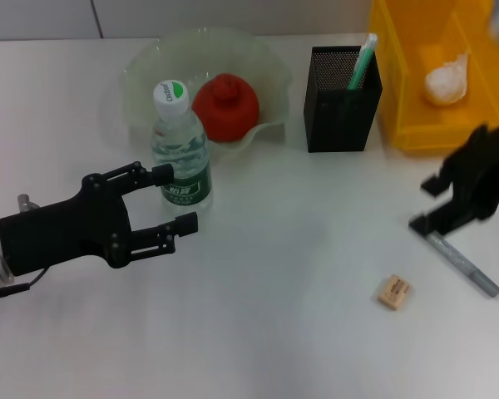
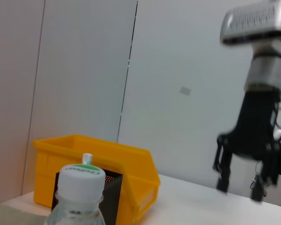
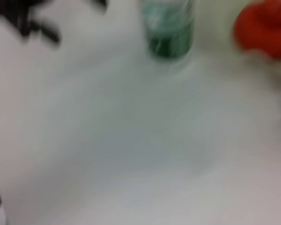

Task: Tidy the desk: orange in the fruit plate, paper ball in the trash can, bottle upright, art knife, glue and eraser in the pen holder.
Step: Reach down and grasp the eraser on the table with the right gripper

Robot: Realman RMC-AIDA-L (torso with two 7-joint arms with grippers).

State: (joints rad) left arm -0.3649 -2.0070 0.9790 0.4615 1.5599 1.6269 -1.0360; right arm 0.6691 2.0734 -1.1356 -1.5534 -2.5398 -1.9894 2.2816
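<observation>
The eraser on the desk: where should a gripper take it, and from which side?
Probably from straight above, closing across the short sides of the eraser. It lies flat and low on the table, turned slightly askew, so the fingers would need turning to match. Nothing crowds it; the grey knife lies apart.

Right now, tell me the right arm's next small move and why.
Probably lower the right claw onto the eraser and close. It hangs well above the knife's near end, which lies flat on the desk beside the eraser. The orange, paper ball and bottle look settled.
</observation>
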